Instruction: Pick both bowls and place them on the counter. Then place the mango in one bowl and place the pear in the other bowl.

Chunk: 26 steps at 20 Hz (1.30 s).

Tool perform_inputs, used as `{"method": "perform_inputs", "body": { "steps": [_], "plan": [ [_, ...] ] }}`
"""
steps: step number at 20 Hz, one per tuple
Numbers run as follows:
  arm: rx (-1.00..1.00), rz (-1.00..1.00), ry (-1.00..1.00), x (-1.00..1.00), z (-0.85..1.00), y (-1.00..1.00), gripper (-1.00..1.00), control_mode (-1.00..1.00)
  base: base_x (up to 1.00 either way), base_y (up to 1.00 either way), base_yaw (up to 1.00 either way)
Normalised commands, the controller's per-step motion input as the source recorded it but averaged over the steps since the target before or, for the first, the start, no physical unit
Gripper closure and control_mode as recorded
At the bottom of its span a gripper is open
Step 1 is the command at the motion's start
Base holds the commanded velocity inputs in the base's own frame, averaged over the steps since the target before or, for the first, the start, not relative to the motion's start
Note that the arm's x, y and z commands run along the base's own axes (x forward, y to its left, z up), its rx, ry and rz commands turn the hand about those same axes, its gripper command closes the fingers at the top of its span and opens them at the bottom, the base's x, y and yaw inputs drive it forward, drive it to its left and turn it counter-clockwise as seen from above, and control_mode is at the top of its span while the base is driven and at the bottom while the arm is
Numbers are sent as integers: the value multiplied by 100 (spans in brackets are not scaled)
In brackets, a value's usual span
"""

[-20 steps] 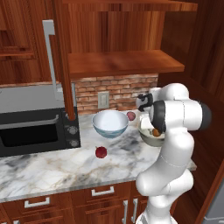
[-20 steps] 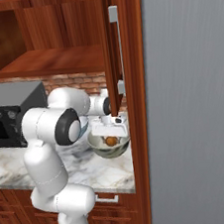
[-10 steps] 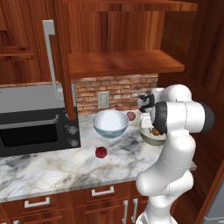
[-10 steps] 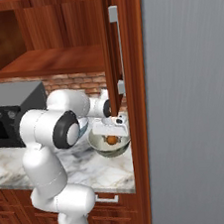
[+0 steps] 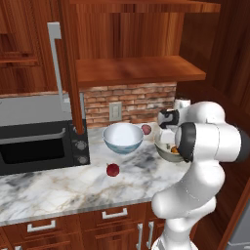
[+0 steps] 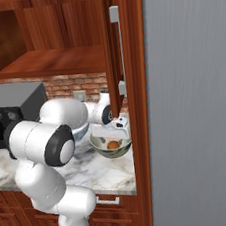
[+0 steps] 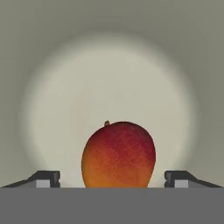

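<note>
**Mango sits in the grey-green bowl, fingers spread clear of it**

Mango first: the small orange-yellow oval fruit with a reddish blush lies on the cream inside of the deep round grey-green ceramic bowl. In the hand view it stands at six o'clock, stem end up, between the two dark fingertips, which sit out at about seven and five o'clock with a plain gap to the fruit on either side. The two-finger gripper is spread wide and grips nothing; the mango is let go. From the right base view the white hand hangs over the bowl's far rim, the orange fruit showing at the bowl's bottom.

That bowl stands on the white marble worktop with grey and tan veins, near its right end. At about nine o'clock from it, well apart, stands the second deep round bowl, white with a blue outside, upright. Between the two bowls, toward the brick wall, a paler pinkish-red fruit lies on the marble. The small dark red roundish pear lies loose on the worktop at about seven o'clock of the white bowl, near it but not touching. A black microwave stands further out at nine o'clock.
</note>
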Motion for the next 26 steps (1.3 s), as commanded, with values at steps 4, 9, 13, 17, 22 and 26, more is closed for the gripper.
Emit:
{"method": "perform_inputs", "body": {
  "steps": [4, 9, 13, 17, 22, 26],
  "plan": [
    [0, 0, -15, -24, 16, -1, -100, -100, 0, 0, 0],
    [0, 0, -14, -14, 20, 0, -100, -100, 0, 0, 0],
    [0, 0, -15, -6, 31, 0, -100, -100, 0, 0, 0],
    [0, 0, -10, -8, 41, 0, -100, -100, 0, 0, 0],
    [0, 0, -14, -23, 43, 14, -100, -100, 0, 0, 0],
    [0, 0, -13, -36, 41, 24, -100, -100, 0, 0, 0]
  ]
}}
